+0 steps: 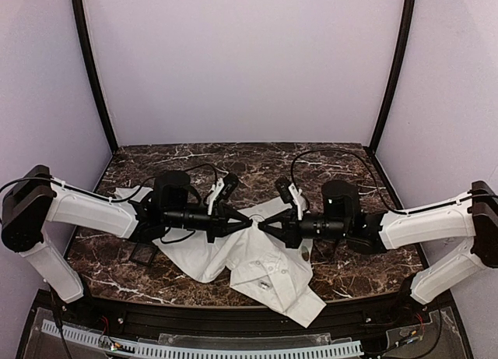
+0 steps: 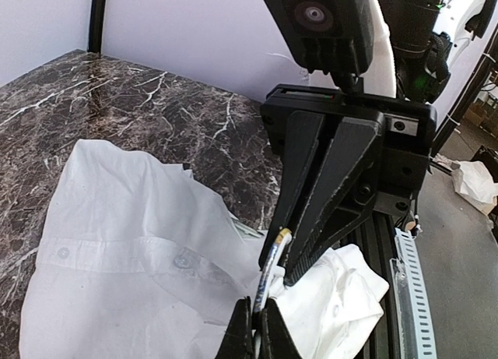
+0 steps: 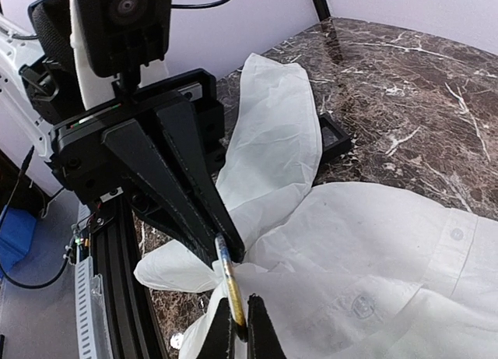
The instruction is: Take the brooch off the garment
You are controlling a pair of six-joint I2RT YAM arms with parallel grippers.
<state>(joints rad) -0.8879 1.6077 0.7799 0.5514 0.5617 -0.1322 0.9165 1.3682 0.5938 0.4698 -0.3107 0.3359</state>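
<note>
A white shirt (image 1: 264,265) lies crumpled on the marble table, lifted into a peak at its middle. The brooch (image 2: 274,272) is a thin pale disc seen edge-on, with bluish and gold tints; it also shows in the right wrist view (image 3: 231,285). My left gripper (image 1: 247,225) and right gripper (image 1: 262,227) meet tip to tip over the shirt. Each is shut on one end of the brooch, with shirt fabric bunched around it. In the left wrist view my own gripper (image 2: 255,328) pinches its lower end. In the right wrist view my own gripper (image 3: 237,328) does the same.
A small black square tray (image 1: 144,254) sits left of the shirt and also shows in the right wrist view (image 3: 331,137). A small shiny speck (image 1: 264,283) lies on the shirt front. The table's front edge and a rail (image 1: 233,347) run just below the shirt.
</note>
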